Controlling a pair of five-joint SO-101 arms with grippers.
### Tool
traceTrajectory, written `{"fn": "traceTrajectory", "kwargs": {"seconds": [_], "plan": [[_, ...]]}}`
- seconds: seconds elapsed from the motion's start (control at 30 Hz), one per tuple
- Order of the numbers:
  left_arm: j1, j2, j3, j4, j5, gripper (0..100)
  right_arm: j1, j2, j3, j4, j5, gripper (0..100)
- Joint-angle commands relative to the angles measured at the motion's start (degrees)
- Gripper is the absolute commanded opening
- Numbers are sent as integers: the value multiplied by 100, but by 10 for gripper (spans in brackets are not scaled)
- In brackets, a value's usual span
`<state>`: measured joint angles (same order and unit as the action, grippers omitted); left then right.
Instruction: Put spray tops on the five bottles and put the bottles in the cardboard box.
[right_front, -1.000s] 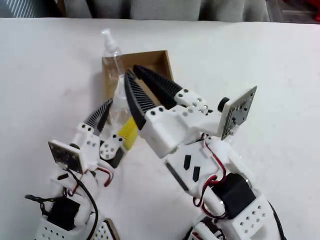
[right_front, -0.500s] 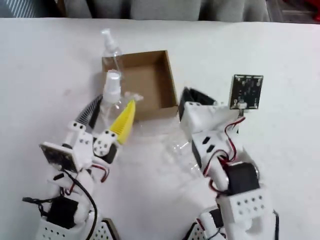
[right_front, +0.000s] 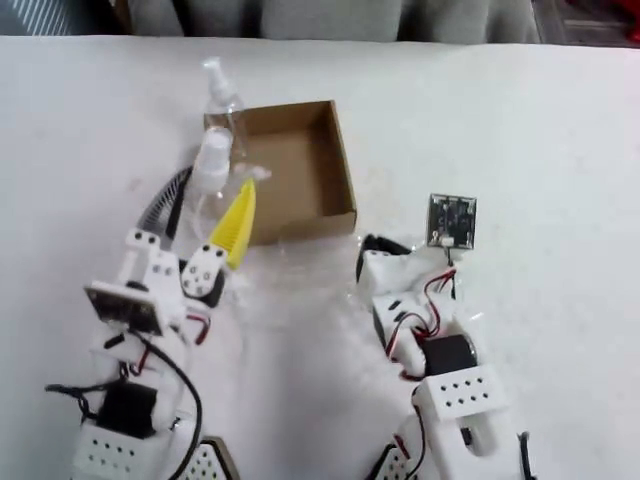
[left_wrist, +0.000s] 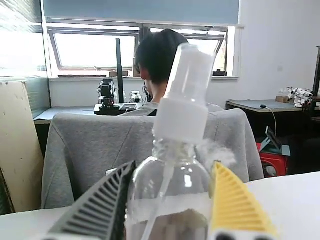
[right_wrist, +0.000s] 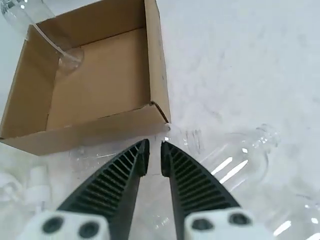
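Right arm: has been pulled back from over the cardboard box (right_front: 295, 165) within the last second; it is now folded low at the near side of the table (right_front: 520, 120).
Right gripper (right_wrist: 154, 150): fingers drawn almost together, only a thin slit left, nothing held; a second ago they were already close together above the box.
Left gripper (right_front: 214, 190): fingers clamped on the held bottle (left_wrist: 167, 200), grey on one side, yellow on the other.
Held bottle: kept upright, just beside the box's left wall; it has been carried slightly closer to the box over the last half second.
Spray top (left_wrist: 184, 100): seen seated on the held bottle's neck now that the right arm is out of the way.
Second capped bottle (right_front: 222, 95): unmoved at the box's far left corner; whether inside or just outside cannot be told.
Loose bottle (right_wrist: 235, 155): lying uncapped on the table, near the box's front wall.
Meaning for the task: capping of the held bottle is judged done; placing it in the box is judged the step in hand, with uncapped bottles left to be handled.
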<state>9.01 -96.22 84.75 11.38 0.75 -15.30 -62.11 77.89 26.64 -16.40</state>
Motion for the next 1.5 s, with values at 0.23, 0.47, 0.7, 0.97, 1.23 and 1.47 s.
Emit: {"fn": "traceTrajectory", "kwargs": {"seconds": [0.23,0.47,0.7,0.97,1.23,1.47], "plan": [[-356,3952,-1363,-2479,-167,35,66,-75,62,-189,-35,15],[-356,5771,-1389,-4097,-167,35,66,-75,70,-189,-26,15],[-409,7292,-1873,-5081,-167,35,66,-75,79,-189,-9,15],[-523,9077,-2963,-5108,-167,35,66,-75,79,-189,0,15],[-532,10000,-3552,-5169,-193,35,57,-75,79,-198,0,15],[-549,10149,-2901,-6769,-211,35,57,-75,79,-198,0,15]]}}
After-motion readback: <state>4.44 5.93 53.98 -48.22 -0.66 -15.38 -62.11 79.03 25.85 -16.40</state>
